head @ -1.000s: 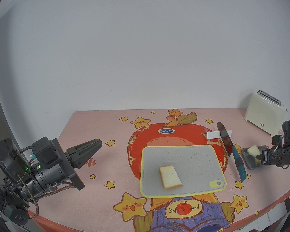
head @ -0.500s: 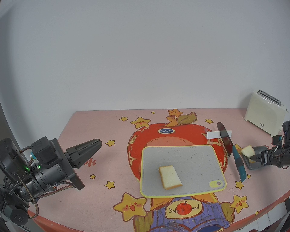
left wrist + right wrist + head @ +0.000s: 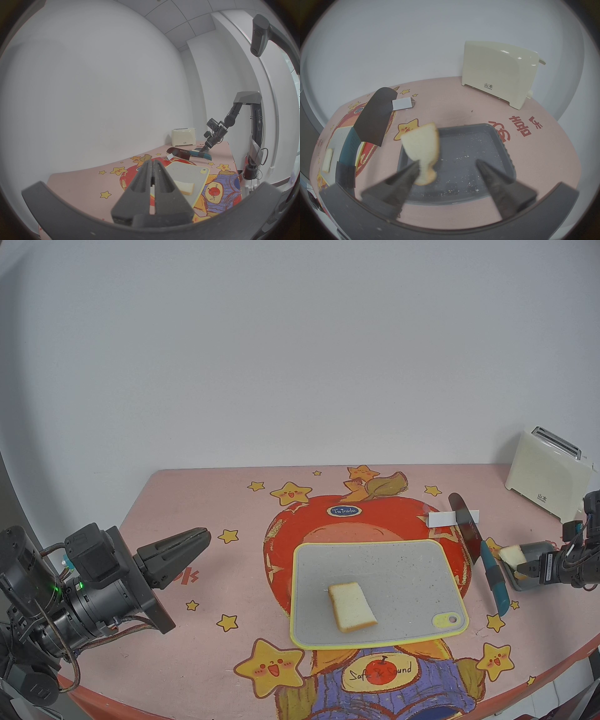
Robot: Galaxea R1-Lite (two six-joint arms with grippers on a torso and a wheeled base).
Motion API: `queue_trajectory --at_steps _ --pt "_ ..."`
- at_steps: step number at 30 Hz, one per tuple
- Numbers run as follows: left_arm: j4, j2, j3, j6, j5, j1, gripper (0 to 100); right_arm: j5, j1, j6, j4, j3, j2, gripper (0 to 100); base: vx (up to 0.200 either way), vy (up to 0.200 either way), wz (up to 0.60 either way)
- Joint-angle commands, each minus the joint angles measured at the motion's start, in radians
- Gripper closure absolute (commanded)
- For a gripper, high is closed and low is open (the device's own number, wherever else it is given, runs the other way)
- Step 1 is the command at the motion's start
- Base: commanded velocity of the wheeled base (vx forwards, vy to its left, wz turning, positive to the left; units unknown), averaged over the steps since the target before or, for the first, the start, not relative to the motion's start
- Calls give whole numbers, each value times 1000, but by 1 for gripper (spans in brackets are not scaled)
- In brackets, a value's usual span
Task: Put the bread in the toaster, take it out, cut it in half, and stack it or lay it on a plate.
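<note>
The right gripper (image 3: 447, 163) hangs over the grey tray (image 3: 504, 150) with its fingers spread wide. A bread piece (image 3: 422, 147) stands tilted against 1 fingertip, and nothing presses on its other side. Its lower edge rests on the tray. The tray lies close to the table's right edge, at 3 o'clock from the cutting board (image 3: 400, 571). The knife (image 3: 481, 552) lies between them, just beside the board's edge. The cream toaster (image 3: 550, 474) stands at 2 o'clock near the far right corner, with a small dark printed mark low on its side. Red characters are printed on the table cover (image 3: 206, 490) beside the tray, and a white card (image 3: 453, 518) touches the blade near its tip. Another bread slice (image 3: 352, 607) lies flat on the board, toward 8 o'clock. The left gripper (image 3: 152, 165), fingers pressed together and empty, hovers at 9 o'clock, well apart from the board, with open pink surface between
</note>
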Motion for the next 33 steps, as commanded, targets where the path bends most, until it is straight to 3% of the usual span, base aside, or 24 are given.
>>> queue_trajectory --at_steps 1,5,23,27,33 --pt "-1 0 0 0 0 0 100 0 7 -1 1 1 1 0 0 0 0" --pt "-1 0 0 0 0 0 100 -15 5 0 -5 -7 3 0 0 0 0" --pt "-1 0 0 0 0 0 100 -1 36 9 -14 -33 -29 0 0 0 0" --pt "-1 0 -1 0 0 -6 100 -1 120 17 -2 -33 -77 0 0 0 0" --pt "-1 1 -1 0 0 -8 100 -41 354 141 9 -48 -132 0 0 0 0"
